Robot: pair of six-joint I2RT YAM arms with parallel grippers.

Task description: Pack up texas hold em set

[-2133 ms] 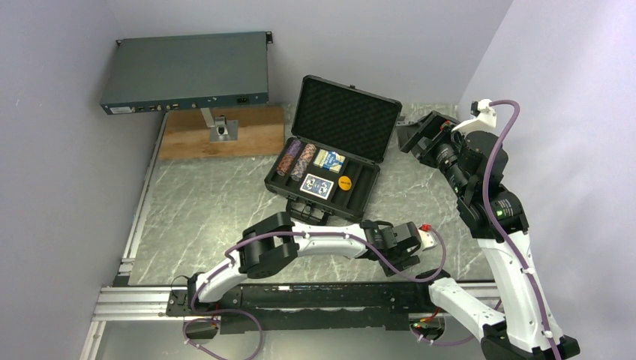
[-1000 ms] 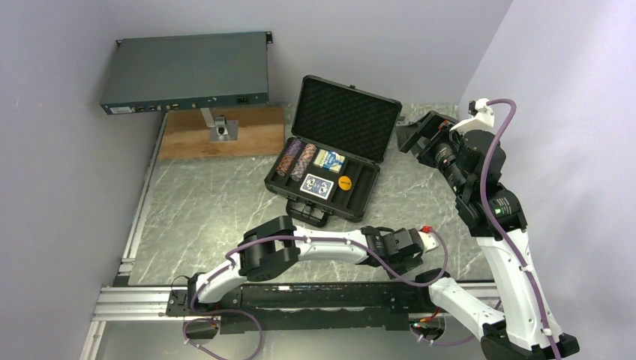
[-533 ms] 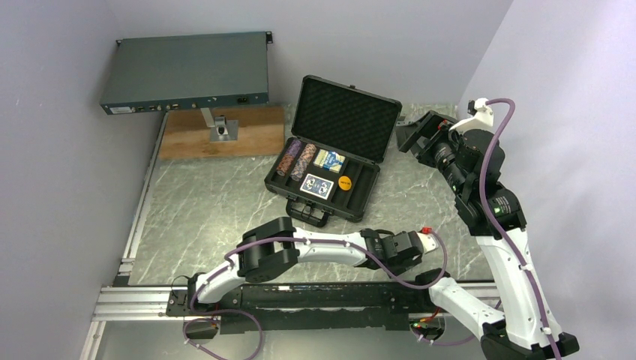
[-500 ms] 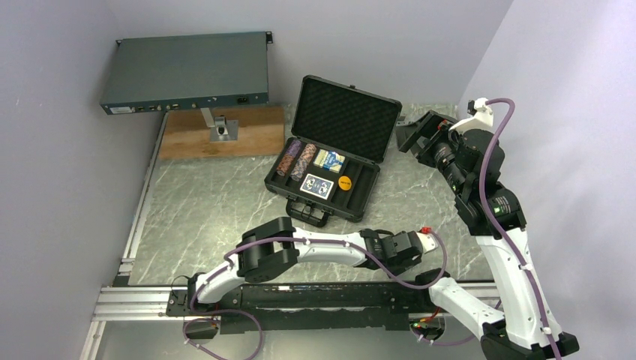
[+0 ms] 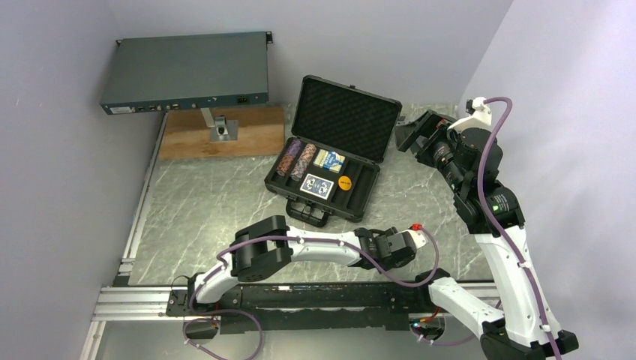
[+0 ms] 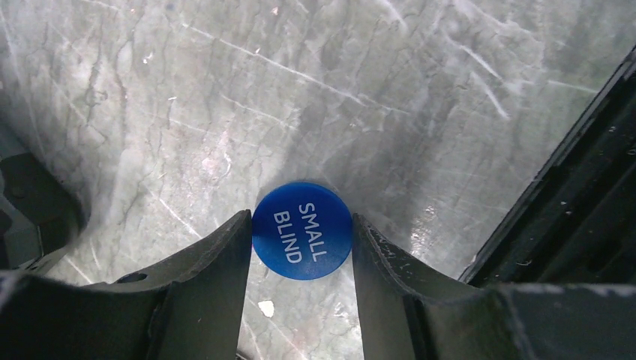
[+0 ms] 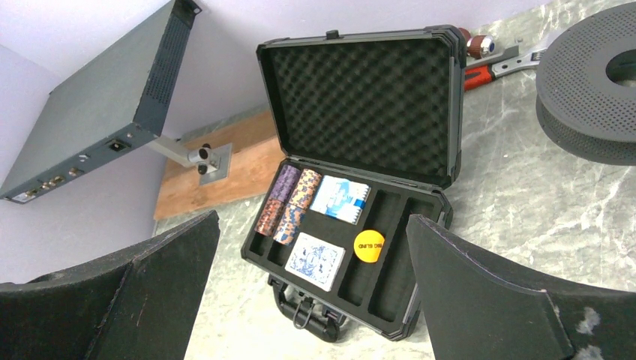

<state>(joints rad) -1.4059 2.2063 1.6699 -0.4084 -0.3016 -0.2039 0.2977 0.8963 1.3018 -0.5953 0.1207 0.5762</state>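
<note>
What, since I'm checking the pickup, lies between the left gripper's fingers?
The blue SMALL BLIND button, pinched at its edges by the left gripper; the left wrist view shows it.

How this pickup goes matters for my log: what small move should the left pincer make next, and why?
Probably lift straight up: the left pincer appears to meet both edges of the SMALL BLIND button, which lies flat on the table, and the open case has free slots.
</note>
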